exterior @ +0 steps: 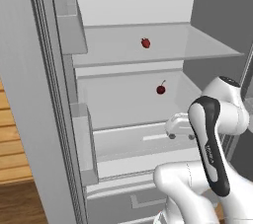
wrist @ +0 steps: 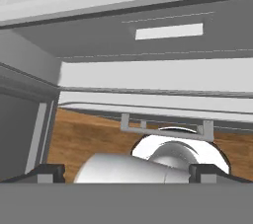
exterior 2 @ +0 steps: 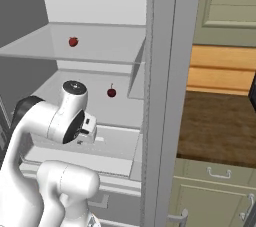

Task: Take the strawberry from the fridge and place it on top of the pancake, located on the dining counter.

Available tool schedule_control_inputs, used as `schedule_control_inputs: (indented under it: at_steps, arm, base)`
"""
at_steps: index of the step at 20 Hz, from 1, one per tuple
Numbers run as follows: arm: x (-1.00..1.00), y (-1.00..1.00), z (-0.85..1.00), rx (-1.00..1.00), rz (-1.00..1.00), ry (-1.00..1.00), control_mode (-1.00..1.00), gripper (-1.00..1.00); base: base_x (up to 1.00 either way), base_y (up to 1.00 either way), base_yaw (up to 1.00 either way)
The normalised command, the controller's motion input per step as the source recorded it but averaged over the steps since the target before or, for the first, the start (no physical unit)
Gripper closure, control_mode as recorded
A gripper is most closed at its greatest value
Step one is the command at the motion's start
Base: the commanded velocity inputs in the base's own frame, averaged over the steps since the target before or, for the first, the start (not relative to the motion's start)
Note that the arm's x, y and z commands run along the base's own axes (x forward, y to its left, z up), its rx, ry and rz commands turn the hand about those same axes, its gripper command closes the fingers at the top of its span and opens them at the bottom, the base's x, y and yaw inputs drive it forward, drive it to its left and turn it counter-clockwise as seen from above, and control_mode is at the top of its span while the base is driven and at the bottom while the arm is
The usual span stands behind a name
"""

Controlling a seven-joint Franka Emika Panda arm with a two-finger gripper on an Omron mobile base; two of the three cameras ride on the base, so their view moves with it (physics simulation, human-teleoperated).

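My fingers [wrist: 49,172] stood spread wide and empty, low before the open fridge [exterior: 123,99], the strawberry [exterior: 145,43] on its upper shelf.

Camera positions: two base views close before the open fridge [exterior: 128,1], one hand view aimed low.

The left base view looked forward from behind the arm's left, along the left door's inner face. The right base view faced the same interior from the other side, past the right door's edge. Both shared the shelves, the strawberry [exterior: 145,43] and the cherry [exterior: 160,89]. The hand view looked closely at the drawer fronts.
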Motion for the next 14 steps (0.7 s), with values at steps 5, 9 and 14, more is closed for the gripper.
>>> schedule_control_inputs:
  at_steps: [5, 9, 14]
  arm:
    - [0.06, 0.09, 0.37, 0.00, 0.00, -0.06, -1.00, -1.00]
    - [0.20, 0.26, 1.00, -0.01, 0.00, -0.19, -1.00, -1.00]
    - [0.17, 0.36, 1.00, -0.03, -0.03, -0.32, -1.00, -1.00]
  base:
    - [0.22, 0.10, 0.02]
    - [0.00, 0.00, 0.00]
    - [0.00, 0.00, 0.00]
